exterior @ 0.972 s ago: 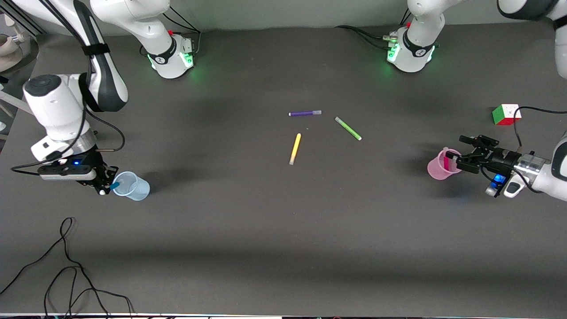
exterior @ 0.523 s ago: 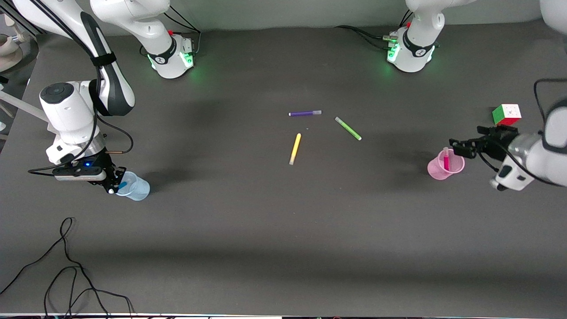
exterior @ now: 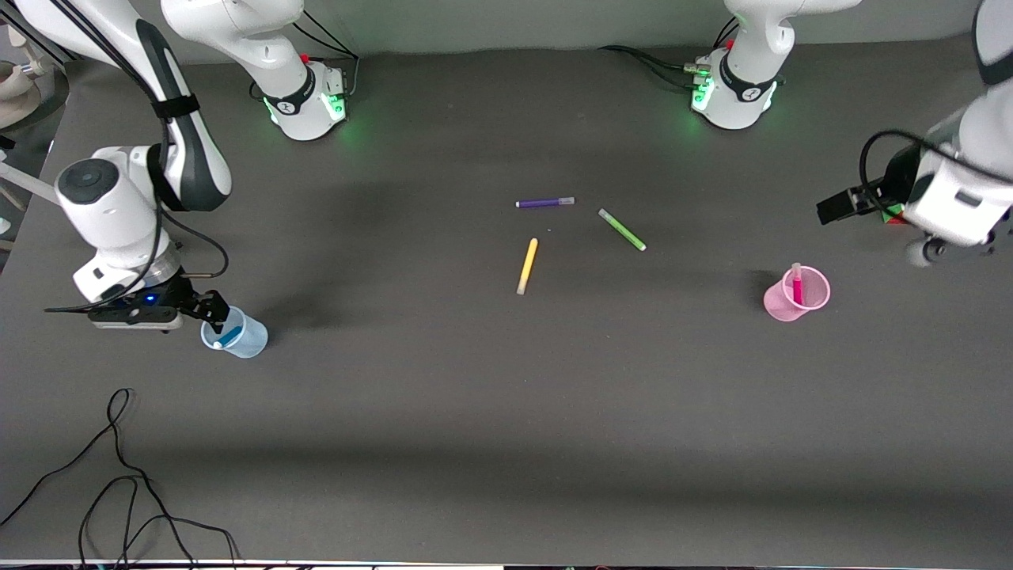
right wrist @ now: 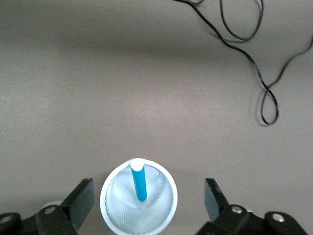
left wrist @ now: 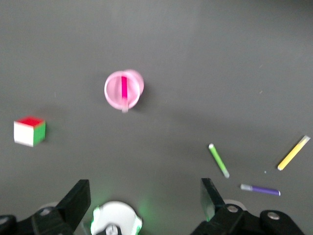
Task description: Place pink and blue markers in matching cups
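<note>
Dark tabletop: right gripper [exterior: 207,310] spread over the blue cup [exterior: 235,335], left gripper [left wrist: 142,205] spread, raised.

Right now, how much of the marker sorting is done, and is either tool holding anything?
Both placements look done. The pink marker stands in the pink cup and the blue marker leans in the blue cup. Nothing is in hand: the left tool is open, up over the cube, and the right tool is open just above the blue cup. Nothing of the job looks left.
</note>
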You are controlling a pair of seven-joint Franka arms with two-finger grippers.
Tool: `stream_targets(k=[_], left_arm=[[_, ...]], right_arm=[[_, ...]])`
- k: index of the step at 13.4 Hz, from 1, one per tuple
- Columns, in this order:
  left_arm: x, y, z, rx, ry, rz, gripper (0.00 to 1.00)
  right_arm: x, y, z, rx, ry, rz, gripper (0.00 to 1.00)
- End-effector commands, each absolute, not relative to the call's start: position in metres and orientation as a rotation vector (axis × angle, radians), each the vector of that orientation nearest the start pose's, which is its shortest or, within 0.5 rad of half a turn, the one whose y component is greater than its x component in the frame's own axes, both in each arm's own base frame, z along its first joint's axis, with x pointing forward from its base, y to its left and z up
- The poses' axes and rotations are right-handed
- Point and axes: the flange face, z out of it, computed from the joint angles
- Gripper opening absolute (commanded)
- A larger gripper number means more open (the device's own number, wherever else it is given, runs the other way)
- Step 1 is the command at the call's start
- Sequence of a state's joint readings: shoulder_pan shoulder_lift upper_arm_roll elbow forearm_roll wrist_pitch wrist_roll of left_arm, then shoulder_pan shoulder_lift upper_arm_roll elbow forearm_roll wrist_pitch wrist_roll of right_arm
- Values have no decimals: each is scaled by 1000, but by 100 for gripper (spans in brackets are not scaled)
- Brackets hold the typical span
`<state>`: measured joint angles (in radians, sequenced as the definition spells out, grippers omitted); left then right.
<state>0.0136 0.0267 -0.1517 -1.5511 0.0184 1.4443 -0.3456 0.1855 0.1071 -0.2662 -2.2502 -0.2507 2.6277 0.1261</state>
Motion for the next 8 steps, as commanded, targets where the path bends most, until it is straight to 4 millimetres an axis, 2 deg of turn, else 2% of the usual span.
stream_targets(k=[1, 3, 4, 6, 7, 8], left_arm=[[534, -67, 602, -3060, -164, 51, 100], [536, -56, 605, -3041, -90, -17, 100], [538, -54, 606, -3045, -80, -41, 100], [541, -43, 610, -3047, -39, -64, 100], [541, -30, 610, -3057, -43, -58, 100], [540, -23, 611, -3063, -23, -57, 100]], right_arm=[[583, -7, 410, -3215, 121, -273, 100], [589, 8, 459, -3183, 152, -121, 100], [588, 12, 486, -3179, 146, -114, 100], [573, 24, 533, -3167, 113, -146, 100], [559, 37, 558, -3160, 69, -174, 100], [544, 40, 582, -3152, 51, -206, 100]])
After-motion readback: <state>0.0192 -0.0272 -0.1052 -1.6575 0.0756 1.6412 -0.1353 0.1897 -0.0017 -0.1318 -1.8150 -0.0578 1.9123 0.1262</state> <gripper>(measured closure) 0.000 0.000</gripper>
